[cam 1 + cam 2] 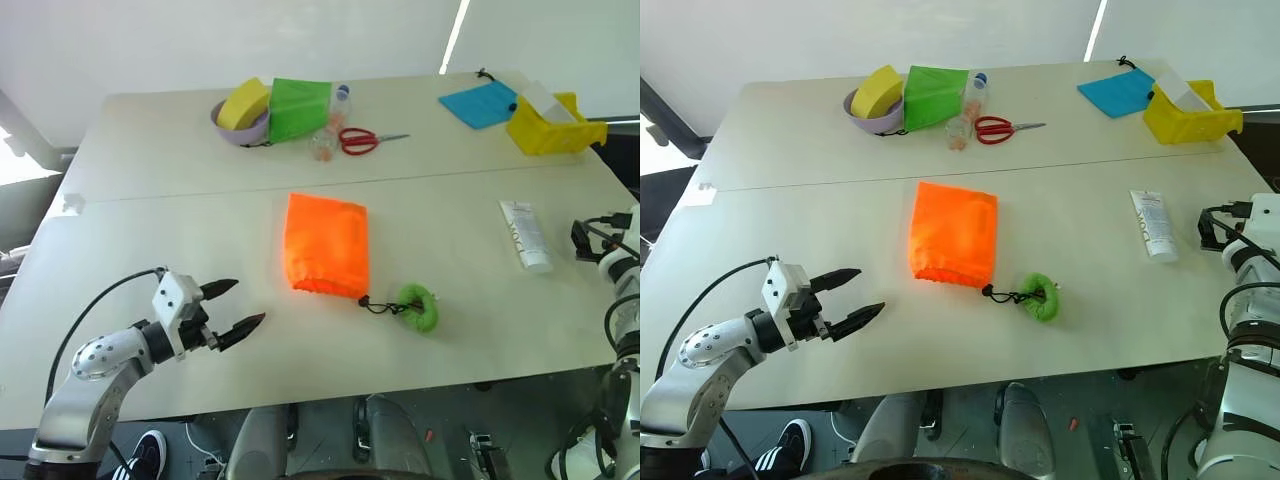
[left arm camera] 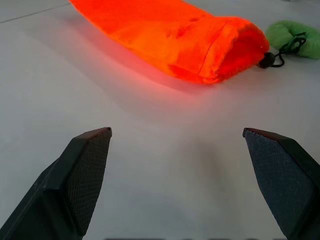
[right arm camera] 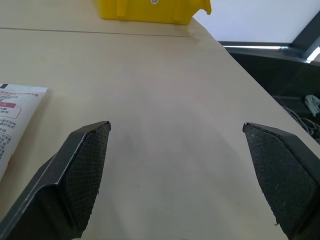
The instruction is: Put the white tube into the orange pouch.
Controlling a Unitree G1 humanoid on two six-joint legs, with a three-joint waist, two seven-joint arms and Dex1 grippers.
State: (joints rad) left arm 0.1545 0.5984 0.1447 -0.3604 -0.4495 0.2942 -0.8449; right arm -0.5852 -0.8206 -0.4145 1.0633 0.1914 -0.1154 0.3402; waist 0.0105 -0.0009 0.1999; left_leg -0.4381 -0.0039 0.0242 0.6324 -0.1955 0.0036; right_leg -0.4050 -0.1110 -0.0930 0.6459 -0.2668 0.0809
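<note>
The orange pouch (image 1: 326, 245) lies flat in the middle of the table, its gathered mouth toward the near edge. Its black cord lies over a green fuzzy ring just right of it. The white tube (image 1: 526, 235) lies flat near the table's right side, cap toward me. My left gripper (image 1: 248, 301) hovers open and empty over the table, left of the pouch and pointing at it; the left wrist view shows the pouch (image 2: 175, 35) ahead of the fingers. My right gripper (image 3: 177, 130) is open and empty at the right table edge, with the tube (image 3: 15, 117) just to its left.
At the far side are a purple bowl (image 1: 243, 130) holding a yellow sponge, a green pouch (image 1: 298, 108), a small clear bottle (image 1: 322, 146), red scissors (image 1: 365, 140), a blue pouch (image 1: 480, 103) and a yellow bin (image 1: 550, 128). The table's right edge (image 3: 240, 70) runs close to my right gripper.
</note>
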